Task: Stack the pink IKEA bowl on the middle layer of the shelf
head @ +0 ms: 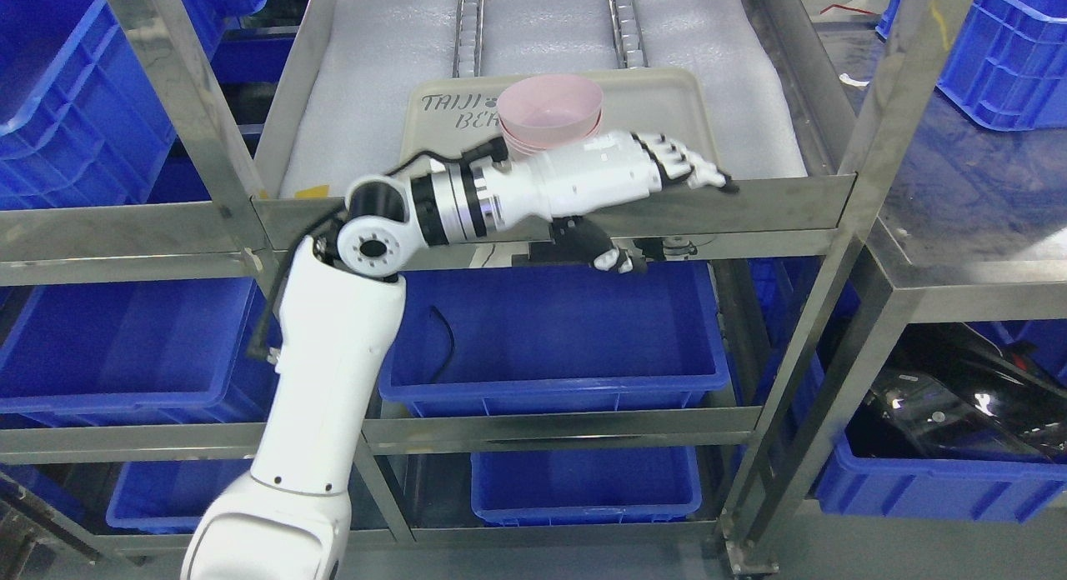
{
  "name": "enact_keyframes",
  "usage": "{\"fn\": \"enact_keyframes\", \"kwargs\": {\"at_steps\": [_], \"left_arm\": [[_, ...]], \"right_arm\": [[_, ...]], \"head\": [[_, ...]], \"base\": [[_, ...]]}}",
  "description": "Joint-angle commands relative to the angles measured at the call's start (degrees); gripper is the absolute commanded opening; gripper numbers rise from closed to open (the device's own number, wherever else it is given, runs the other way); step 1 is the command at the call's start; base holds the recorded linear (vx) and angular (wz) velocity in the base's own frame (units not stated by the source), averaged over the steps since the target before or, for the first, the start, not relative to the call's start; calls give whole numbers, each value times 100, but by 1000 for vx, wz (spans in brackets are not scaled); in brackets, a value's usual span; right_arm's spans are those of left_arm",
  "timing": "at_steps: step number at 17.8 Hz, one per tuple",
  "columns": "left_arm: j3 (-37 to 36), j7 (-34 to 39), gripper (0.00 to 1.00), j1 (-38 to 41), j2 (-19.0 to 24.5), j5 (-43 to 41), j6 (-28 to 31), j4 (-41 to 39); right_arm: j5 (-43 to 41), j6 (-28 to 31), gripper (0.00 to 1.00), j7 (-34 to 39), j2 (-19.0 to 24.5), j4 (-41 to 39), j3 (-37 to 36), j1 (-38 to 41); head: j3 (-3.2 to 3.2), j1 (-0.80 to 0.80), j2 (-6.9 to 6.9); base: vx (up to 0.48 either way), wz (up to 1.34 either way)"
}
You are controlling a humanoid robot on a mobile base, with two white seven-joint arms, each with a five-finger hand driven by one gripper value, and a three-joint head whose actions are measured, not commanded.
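A stack of pink bowls [551, 111] stands on a cream tray [663, 97] on the shelf's padded layer. My left hand [667, 176] reaches in from the lower left, just in front of the bowls, over the shelf's front rail. Its fingers [679, 162] are stretched out to the right and hold nothing; the thumb [615, 259] hangs below the rail. The hand's back is next to the bowls' lower edge; I cannot tell if it touches them. The right arm is out of view.
The steel shelf frame has a front rail [775, 198] and uprights [875, 147]. White foam [375, 80] lines the layer. A blue bin [550, 338] sits on the layer below, more blue bins [125, 347] stand left, right [1009, 47] and beneath.
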Motion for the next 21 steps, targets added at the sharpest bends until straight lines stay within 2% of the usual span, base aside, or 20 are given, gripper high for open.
{"fn": "enact_keyframes", "kwargs": {"at_steps": [1,3,7,10,12,15,17,19,21], "left_arm": [[-1335,55,88,1753,-11,360,-290,-897],[-1073,82,88,2359,99,360,-290,-880],[175,178,93,3723,-11,421,-290,-512],[597,1326,94,4181,-11,1087,-290,417],[765,1707,96,4357,-11,1431,-290,981],[1063,2775,96,4437,-11,1976,-213,1098],[1677,3463,96,4193,-11,2012,410,1054],[2223,3518,97,3788,-11,2013,1155,1045],[2365,3571,99,3682,-11,2152,2183,854]], "right_arm": [[0,5,100,-4,-100,-100,0,123],[0,5,100,-4,-100,-100,0,123],[0,5,100,-4,-100,-100,0,123],[0,5,100,-4,-100,-100,0,123],[0,5,100,-4,-100,-100,0,123],[0,5,100,-4,-100,-100,0,123],[0,5,100,-4,-100,-100,0,123],[0,5,100,-4,-100,-100,0,123],[0,5,100,-4,-100,-100,0,123]], "head": [[0,0,0],[0,0,0],[0,0,0],[0,0,0],[0,0,0],[0,0,0],[0,0,0],[0,0,0],[0,0,0]], "base": [[0,0],[0,0],[0,0],[0,0],[0,0],[0,0],[0,0],[0,0],[0,0]]}}
